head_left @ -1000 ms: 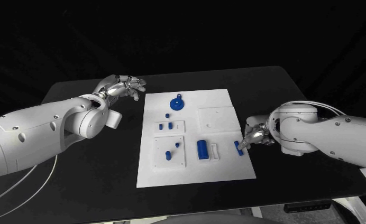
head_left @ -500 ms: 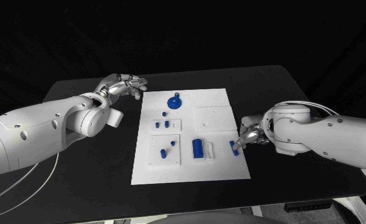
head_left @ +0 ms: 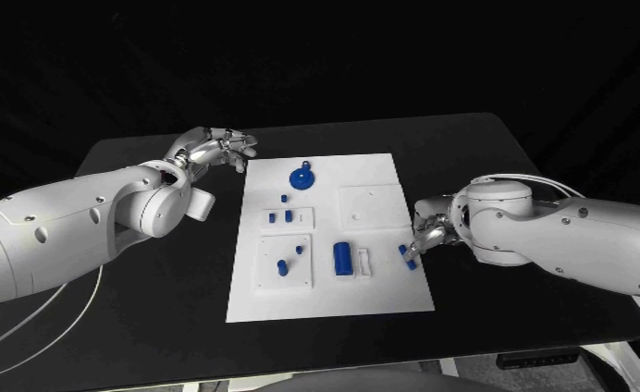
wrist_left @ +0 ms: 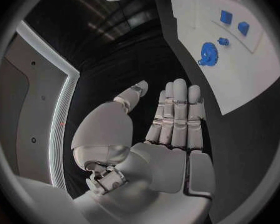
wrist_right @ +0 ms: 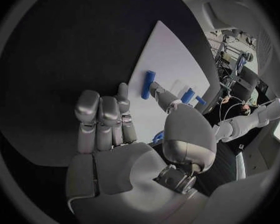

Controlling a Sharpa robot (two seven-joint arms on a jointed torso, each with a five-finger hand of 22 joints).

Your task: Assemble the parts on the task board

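White rectangular task board (head_left: 380,290) lies mid-frame on the black bench (head_left: 160,318), long side running up-down in the head view. My left hand (head_left: 214,147) sits upper left of the board, just off its top-left corner, over bare bench — silver fingers loosely apart, holding nothing. The left wrist view shows the same: palm (wrist_left: 171,149) up, fingers straight and side by side, thumb apart, nothing in it.

My right hand (head_left: 429,235) is at the board's right edge, right of centre in the frame. It touches a small blue bar-shaped part (head_left: 407,257) lying slanted near that edge; a fingertip is on its middle. Whether the part is pinched or only pressed, I cannot tell. In the right wrist view the thumb reaches out to the blue bar (wrist_right: 149,84) on the white board (wrist_right: 171,59), other fingers (wrist_right: 102,119) held together and bent, clear of the part.

Parts on the board, head view:
- round blue gear-like disc (head_left: 304,177) near the top, left of centre
- tiny blue peg (head_left: 284,198) just below it
- two short blue blocks (head_left: 280,217) side by side in a small raised white square
- blue pegs (head_left: 283,266) in the lower-left raised white plate
- upright blue rectangular block (head_left: 343,259) lower centre, a white slot piece (head_left: 364,263) just beside it
- blank white square plate (head_left: 371,204) upper right of centre
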